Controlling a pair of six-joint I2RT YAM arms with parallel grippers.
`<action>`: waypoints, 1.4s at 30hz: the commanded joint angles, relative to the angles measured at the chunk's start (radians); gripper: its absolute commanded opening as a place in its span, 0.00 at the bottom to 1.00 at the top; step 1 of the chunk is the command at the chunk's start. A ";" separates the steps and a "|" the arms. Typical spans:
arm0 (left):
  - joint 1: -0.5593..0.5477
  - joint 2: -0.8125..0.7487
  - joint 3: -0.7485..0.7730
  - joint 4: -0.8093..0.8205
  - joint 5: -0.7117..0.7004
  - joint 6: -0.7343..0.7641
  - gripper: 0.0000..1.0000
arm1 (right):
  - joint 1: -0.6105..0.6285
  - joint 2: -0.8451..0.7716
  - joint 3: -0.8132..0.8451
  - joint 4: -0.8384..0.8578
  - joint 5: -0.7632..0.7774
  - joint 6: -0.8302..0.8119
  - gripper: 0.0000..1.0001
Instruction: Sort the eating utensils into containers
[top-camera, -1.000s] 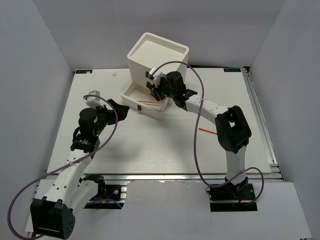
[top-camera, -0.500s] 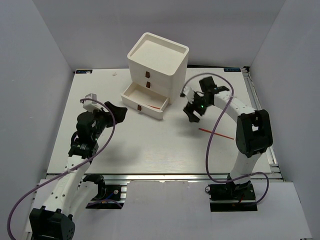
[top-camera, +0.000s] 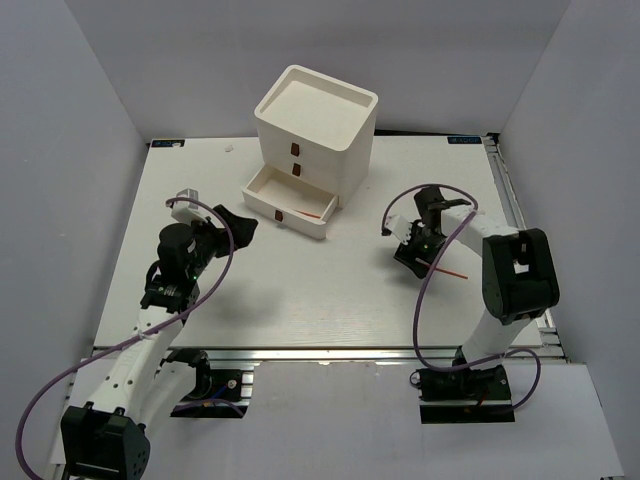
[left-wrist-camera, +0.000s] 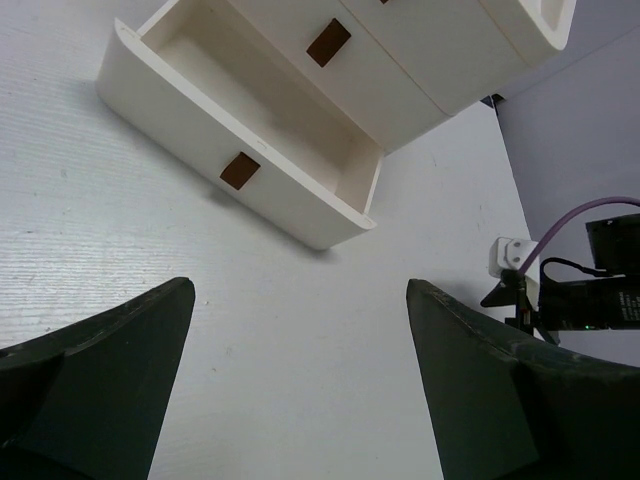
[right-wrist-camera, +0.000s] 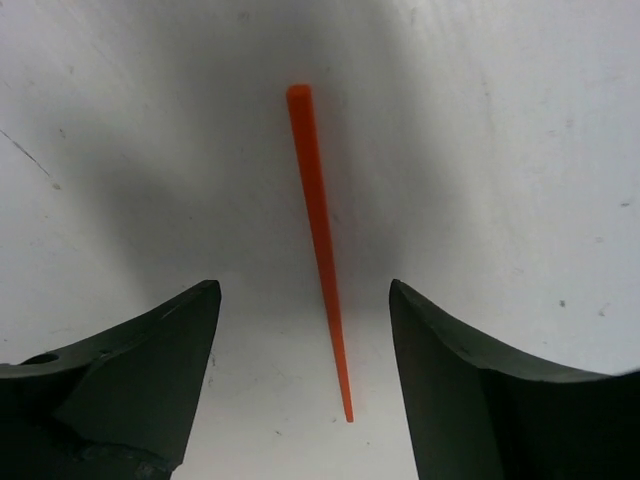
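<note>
From up top, the right gripper (top-camera: 411, 245) covers most of the chopstick (top-camera: 452, 271) on the table, only its outer end pokes out. The second chopstick (top-camera: 311, 213) in the open drawer (top-camera: 262, 186) is just a hair-thin orange line. The upper drawers (top-camera: 318, 160) are shut, so can't see inside. The left wrist view cuts the drawer unit (left-wrist-camera: 430, 60) off at the top edge.

Chopstick (right-wrist-camera: 318, 230) matt orange plastic; drawer unit (top-camera: 356, 150) smooth white plastic; table (top-camera: 300, 290) matt
</note>
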 joint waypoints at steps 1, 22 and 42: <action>0.007 -0.010 0.002 0.005 0.023 0.009 0.98 | 0.001 0.036 -0.010 0.054 0.029 -0.016 0.72; 0.007 -0.049 -0.003 -0.030 -0.002 -0.011 0.98 | 0.006 0.099 0.153 -0.011 -0.256 -0.079 0.00; 0.007 -0.017 0.032 -0.035 -0.005 -0.003 0.98 | 0.420 0.324 0.955 0.308 -0.458 0.544 0.00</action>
